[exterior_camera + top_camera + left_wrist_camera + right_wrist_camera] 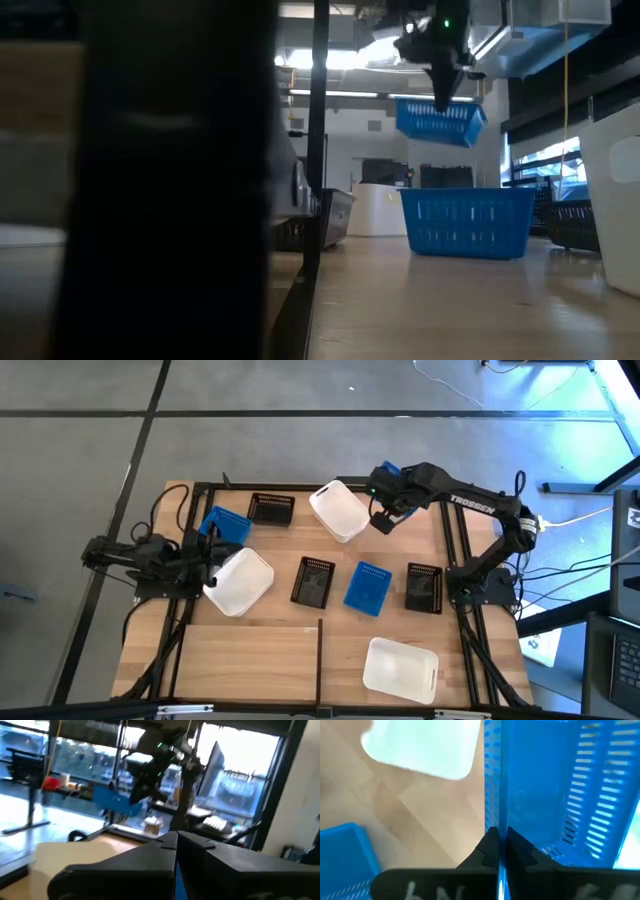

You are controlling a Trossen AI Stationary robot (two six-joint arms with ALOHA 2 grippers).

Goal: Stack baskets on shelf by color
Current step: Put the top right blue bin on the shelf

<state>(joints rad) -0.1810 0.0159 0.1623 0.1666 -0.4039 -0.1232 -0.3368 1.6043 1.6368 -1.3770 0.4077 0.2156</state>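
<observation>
Start at the bottom of the high view: one white basket [400, 667] sits alone at the lower right of the shelf [250, 660], nothing stacked in it. Across the middle of the frame you have a loose row, each piece apart from the next: a second white basket [240, 581] by the left end effector [208, 565], then a black basket [314, 581], a blue basket [368, 587] and another black basket [424, 587]. Toward the top of the frame sit a second blue basket [226, 525] at the left, a third black basket [271, 509] and a third white basket [339, 510].

The right end effector [383, 520] hangs over the upper middle of the shelf, closed on the wall of a third blue basket [560, 790]; the low view shows that basket lifted clear of the wood, tilted, above and behind the blue one standing there. The left end effector is shut and empty, waiting at the left edge.

Judging by this, no colour pile exists yet; all three colours are left to do, and the carried blue basket looks like the first move.
</observation>
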